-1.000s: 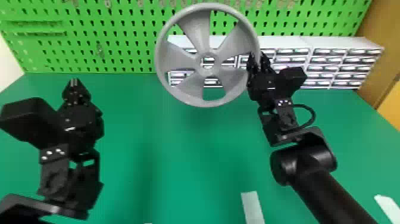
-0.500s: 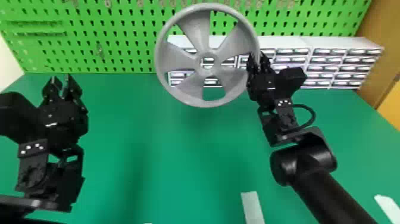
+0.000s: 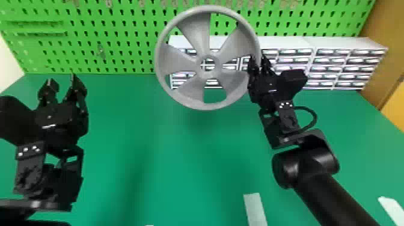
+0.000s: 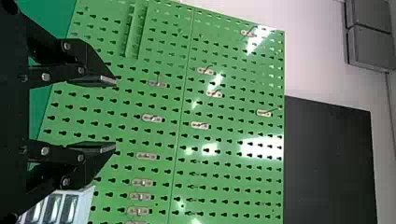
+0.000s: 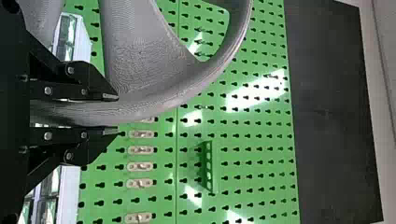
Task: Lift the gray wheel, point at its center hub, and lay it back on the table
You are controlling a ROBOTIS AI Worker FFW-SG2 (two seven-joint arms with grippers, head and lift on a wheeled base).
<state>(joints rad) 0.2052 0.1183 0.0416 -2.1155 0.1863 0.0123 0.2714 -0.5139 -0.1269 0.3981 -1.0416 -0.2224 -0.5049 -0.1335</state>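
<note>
The right wrist view shows the right claw clamping the gray wheel by its rim. The left claw, previously narrower, stands wide.

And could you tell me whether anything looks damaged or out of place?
Nothing stands out: the round gray five-spoked wheel looks whole, its rim between the black right gripper's two flat fingers, above the green table.
</note>
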